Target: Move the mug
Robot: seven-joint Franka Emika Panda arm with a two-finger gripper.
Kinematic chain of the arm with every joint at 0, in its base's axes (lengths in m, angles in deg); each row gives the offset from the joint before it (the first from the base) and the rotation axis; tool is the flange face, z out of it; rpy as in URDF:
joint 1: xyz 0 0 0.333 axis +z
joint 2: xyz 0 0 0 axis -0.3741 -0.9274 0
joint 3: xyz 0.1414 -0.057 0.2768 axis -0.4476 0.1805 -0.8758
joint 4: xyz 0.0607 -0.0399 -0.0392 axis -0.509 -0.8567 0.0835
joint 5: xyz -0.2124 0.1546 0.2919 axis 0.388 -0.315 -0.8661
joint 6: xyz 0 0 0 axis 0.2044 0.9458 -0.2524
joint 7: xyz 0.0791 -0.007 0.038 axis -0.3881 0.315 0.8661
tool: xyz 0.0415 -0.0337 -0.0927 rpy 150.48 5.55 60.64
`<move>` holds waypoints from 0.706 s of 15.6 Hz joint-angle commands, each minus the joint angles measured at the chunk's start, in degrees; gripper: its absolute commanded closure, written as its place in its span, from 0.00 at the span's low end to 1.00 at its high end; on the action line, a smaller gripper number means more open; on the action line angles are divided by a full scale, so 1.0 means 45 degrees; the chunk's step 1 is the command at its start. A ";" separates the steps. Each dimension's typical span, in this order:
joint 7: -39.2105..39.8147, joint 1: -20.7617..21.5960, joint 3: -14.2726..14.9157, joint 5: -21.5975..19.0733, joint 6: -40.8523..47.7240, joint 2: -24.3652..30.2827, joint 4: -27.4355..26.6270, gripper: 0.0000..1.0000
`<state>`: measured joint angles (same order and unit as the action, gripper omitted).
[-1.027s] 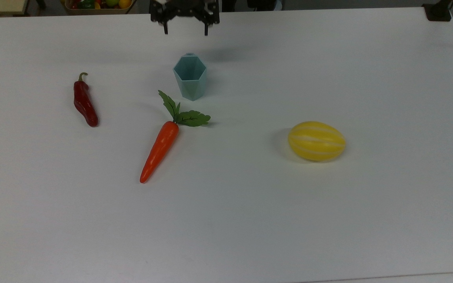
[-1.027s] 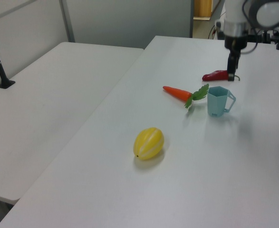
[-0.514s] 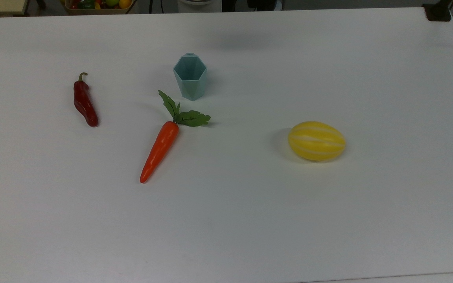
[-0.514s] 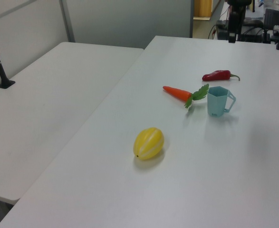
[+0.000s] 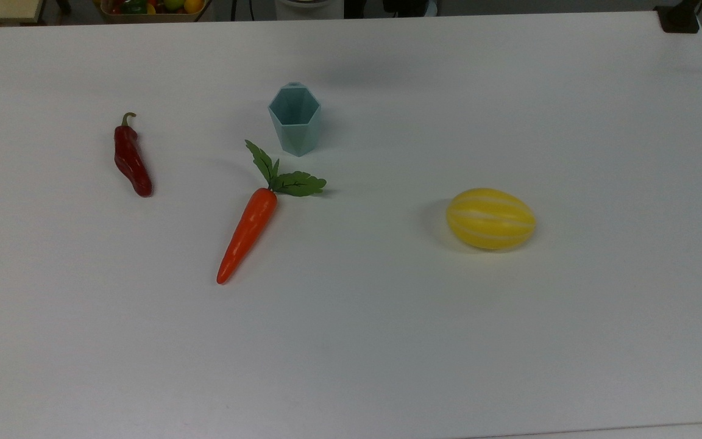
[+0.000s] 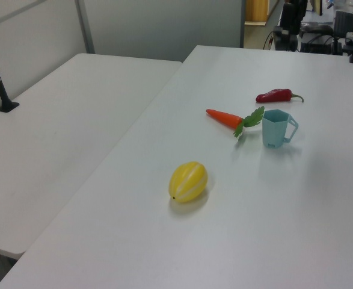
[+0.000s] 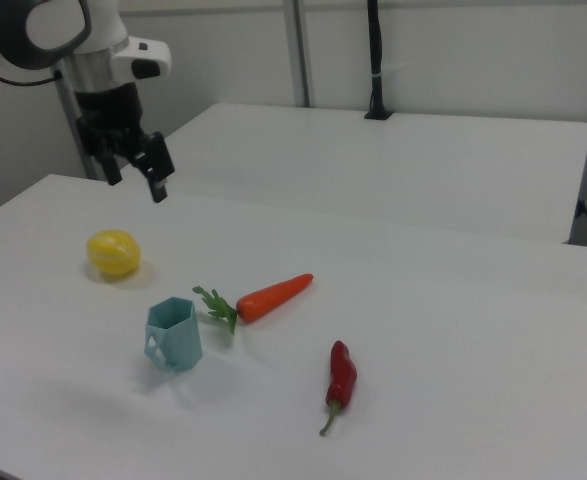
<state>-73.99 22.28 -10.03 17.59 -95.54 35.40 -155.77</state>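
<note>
Lying on white table (image 5: 509, 91), top view left to right: red chili (image 5: 131, 158) near left edge, orange carrot (image 5: 247, 231) with green leaves, teal mug (image 5: 295, 125) upright just behind leaves, nearer far edge, untouched; yellow melon (image 5: 490, 218) well apart toward right edge. Gripper (image 7: 133, 172) in right view up high above table, fingers spread apart, holding nothing.

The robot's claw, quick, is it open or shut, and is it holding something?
Gripper: open, holding nothing, up in the air away from the mug.
</note>
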 commanded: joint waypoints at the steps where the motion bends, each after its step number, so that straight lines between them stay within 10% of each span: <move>1: 0.1325 0.0204 0.0229 0.0361 -0.1071 -0.0533 0.0350 0.00; 11: 0.0955 0.0634 0.0679 0.0322 -0.0955 -0.0867 0.0897 0.00</move>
<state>-69.15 23.73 -8.12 18.45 -100.07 31.88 -152.54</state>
